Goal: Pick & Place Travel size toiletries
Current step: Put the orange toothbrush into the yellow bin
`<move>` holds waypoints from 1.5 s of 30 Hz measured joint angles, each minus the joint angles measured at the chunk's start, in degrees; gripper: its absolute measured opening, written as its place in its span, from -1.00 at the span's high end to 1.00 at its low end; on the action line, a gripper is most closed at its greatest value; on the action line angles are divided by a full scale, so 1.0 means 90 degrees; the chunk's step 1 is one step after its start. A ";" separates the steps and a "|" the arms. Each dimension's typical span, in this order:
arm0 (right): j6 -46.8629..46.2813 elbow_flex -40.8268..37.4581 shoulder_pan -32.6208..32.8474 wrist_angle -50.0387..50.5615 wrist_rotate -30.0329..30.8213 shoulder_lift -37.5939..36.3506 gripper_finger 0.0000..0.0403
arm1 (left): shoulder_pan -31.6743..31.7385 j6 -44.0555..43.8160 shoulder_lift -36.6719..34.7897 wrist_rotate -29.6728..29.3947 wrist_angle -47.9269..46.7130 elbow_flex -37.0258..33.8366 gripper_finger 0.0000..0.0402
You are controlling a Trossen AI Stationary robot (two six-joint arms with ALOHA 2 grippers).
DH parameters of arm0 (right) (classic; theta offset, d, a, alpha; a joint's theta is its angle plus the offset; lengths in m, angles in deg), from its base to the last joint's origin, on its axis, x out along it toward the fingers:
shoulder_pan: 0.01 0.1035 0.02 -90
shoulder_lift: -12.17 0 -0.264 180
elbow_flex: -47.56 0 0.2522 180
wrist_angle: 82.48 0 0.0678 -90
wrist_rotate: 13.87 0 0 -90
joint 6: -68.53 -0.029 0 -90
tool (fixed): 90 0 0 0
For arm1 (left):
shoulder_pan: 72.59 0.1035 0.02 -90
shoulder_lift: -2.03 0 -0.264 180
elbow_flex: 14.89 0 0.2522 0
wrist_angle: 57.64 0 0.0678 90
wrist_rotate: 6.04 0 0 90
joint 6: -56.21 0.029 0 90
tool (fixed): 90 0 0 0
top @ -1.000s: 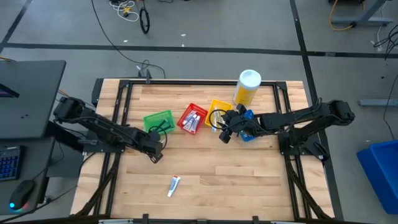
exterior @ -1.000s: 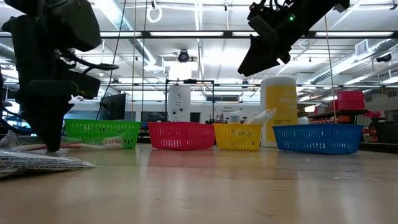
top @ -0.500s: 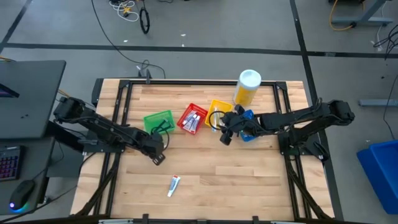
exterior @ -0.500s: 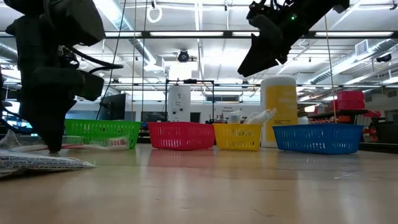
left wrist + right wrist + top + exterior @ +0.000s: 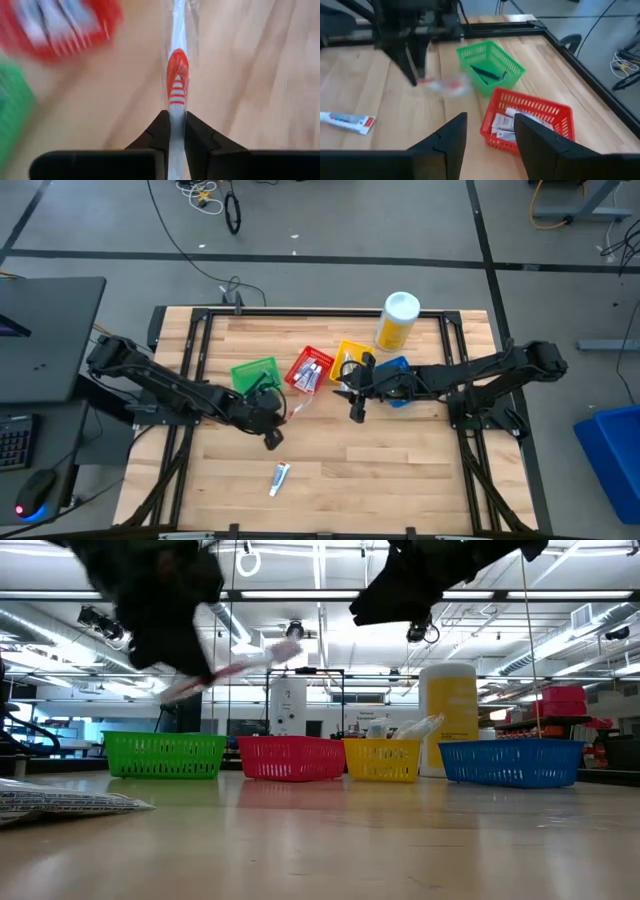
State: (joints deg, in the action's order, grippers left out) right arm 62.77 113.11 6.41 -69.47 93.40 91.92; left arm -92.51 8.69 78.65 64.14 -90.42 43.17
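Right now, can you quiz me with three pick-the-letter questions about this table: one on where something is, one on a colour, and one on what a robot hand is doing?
1. Where is the lone toothpaste tube?
A. in the blue bin
B. on the bare table, near the front edge
C. on the yellow bottle

2. Which colour is the bin at the left end of the row?
A. green
B. purple
C. white

3. What is the left gripper doing?
A. hanging open over nothing
B. gripping the yellow bottle
C. gripping a toothbrush in its jaws

Answers:
1. B, the high view shows it alone on the wood.
2. A, the high view shows green first, then red, yellow and blue.
3. C, the left wrist view shows the jaws pinching the clear-wrapped brush, lifted off the table in the low view.
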 joint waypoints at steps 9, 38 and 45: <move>-0.0031 0.0000 0.0019 -0.0413 0.0000 0.0391 -0.05 | 0.0069 0.1183 -0.0007 -0.1924 0.1601 0.0415 0.72; -0.0306 0.0000 -0.0051 -0.3401 -0.0765 0.0924 0.02 | 0.0140 0.2858 0.0044 -0.2079 0.3072 0.0371 0.74; -0.0364 0.0000 -0.0122 -0.3401 -0.0781 0.0948 -0.01 | 0.0147 0.3078 0.0044 -0.2013 0.3352 0.0366 0.76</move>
State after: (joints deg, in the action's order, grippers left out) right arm 59.49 113.11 5.32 -100.08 86.37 100.45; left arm -91.18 36.39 79.04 46.02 -60.26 46.46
